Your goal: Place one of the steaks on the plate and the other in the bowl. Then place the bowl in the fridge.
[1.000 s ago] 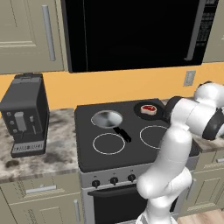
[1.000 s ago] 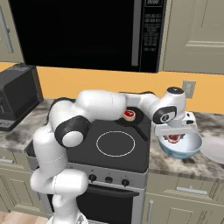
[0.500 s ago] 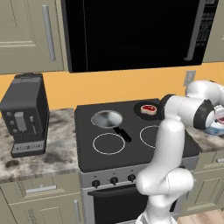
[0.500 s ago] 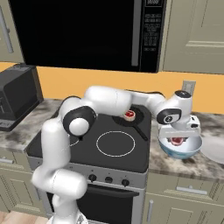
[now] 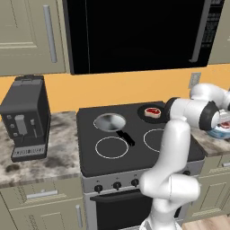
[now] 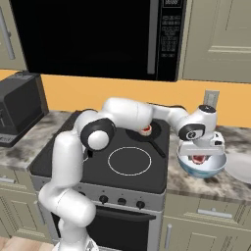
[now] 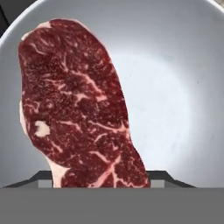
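The pincer (image 6: 198, 158) hangs just over the bowl (image 6: 202, 165), and one steak (image 7: 78, 109) hangs between its jaws, above the bowl's white floor. Its jaws grip the meat. Well off to its side, on the stove, the other steak (image 5: 152, 112) sits on a dark dish. By my reading the bowl step is nearly done; the plate step and the fridge remain

The white arm (image 6: 122, 115) rises from the base, bends at its dark elbow and reaches far out to its right. The wrist turns downward, so the gripper (image 6: 201, 156) points straight down, jaws spread wide.
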Motion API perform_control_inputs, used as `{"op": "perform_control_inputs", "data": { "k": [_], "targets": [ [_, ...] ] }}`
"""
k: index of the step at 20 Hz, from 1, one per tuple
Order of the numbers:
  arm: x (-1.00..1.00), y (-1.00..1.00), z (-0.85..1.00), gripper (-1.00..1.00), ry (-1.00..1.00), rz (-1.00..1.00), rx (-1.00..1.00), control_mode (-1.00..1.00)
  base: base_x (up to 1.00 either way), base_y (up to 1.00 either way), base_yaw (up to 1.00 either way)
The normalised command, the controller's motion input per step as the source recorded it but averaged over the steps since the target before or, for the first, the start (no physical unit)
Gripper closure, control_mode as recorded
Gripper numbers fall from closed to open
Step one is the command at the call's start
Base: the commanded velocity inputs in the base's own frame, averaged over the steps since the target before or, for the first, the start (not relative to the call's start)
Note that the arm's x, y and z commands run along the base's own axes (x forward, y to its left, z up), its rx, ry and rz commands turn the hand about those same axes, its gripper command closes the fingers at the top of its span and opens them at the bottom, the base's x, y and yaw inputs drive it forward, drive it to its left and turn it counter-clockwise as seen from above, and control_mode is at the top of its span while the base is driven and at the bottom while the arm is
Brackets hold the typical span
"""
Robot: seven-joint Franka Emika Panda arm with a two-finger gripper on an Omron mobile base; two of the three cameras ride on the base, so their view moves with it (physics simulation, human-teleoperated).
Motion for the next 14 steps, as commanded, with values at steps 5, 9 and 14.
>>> {"op": "perform_control_inputs", "data": {
  "k": [5, 9, 14],
  "targets": [
    [0.08, -0.01, -0.05, -1.0, 0.01, 0.0, 0.0, -1.0, 0.0, 0.0, 0.0],
    [0.0, 0.0, 0.0, -1.0, 0.0, 0.0, 0.0, -1.0, 0.0, 0.0, 0.0],
    [-0.01, 0.0, 0.02, -1.0, 0.0, 0.0, 0.0, -1.0, 0.0, 0.0, 0.0]
  ]
}}
